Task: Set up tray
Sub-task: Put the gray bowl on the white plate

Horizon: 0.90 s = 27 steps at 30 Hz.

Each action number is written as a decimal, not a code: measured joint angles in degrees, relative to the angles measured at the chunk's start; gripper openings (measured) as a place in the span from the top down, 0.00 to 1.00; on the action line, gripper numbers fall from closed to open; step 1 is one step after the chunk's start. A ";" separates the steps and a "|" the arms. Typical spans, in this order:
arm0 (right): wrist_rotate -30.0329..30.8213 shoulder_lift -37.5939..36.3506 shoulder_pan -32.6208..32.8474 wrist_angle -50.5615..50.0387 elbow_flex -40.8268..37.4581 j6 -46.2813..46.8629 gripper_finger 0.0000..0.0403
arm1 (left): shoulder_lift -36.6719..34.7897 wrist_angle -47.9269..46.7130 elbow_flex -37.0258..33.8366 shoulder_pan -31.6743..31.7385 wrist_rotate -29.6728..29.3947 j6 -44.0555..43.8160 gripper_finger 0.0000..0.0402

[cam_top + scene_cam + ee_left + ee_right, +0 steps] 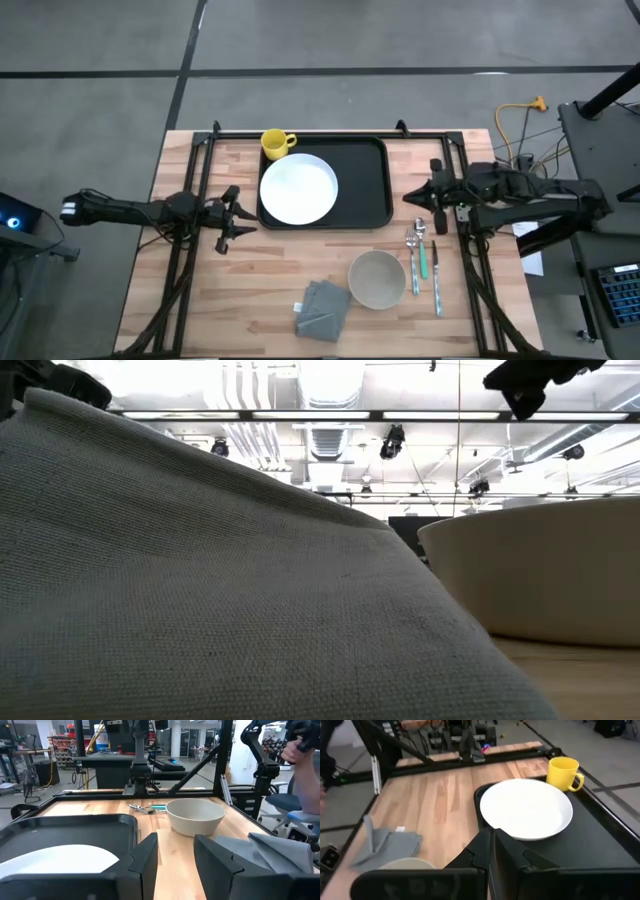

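The tray [365,185] holds a white plate [298,188]; left gripper [234,219] spread empty, right gripper [425,197] pressed together.

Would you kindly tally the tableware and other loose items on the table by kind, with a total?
Tray: 1
Plate: 1
Mug: 1
Bowl: 1
Napkin: 1
Cutlery pieces, beside the bowl: 3, a fork, a spoon and a knife
Total: 8
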 joint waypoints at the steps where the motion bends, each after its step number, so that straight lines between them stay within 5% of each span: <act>1: 0.00 0.60 0.00 0.00 0.03 -0.20 0.96 | 0.02 0.00 0.22 0.02 0.00 -0.17 0.73; 27: -2.03 17.50 0.24 -8.55 -0.14 -1.59 0.96 | -0.26 11.57 -0.50 0.00 0.00 0.49 0.73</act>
